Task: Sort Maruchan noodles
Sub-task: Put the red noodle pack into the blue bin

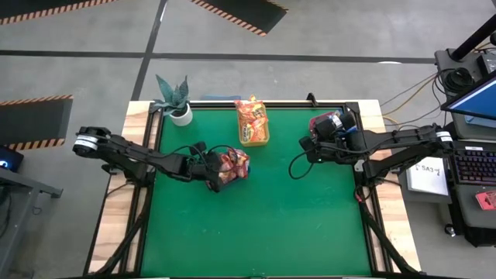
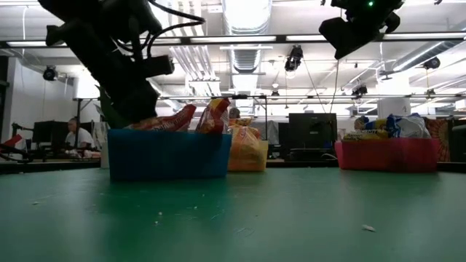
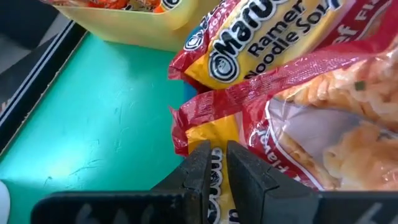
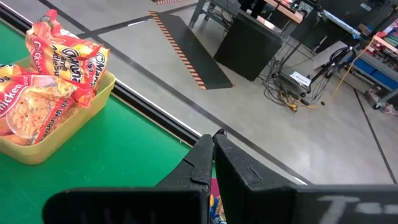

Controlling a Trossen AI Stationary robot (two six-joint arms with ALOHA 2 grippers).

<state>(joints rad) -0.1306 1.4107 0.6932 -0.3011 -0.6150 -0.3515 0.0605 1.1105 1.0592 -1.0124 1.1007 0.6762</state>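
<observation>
Your left tool (image 3: 214, 163) is pinched on a red-edged Maruchan packet (image 3: 298, 118) atop the blue bin (image 2: 169, 154); your right tool (image 4: 211, 148) is closed empty above the red bin (image 2: 387, 154) on the bench (image 1: 263, 217).

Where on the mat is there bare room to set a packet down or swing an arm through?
The whole near half of the green mat is bare, below the blue bin and both arms. A free strip also lies between the yellow bin and the red bin. It is crowded at the blue bin, where the left claw sits among red packets.
</observation>
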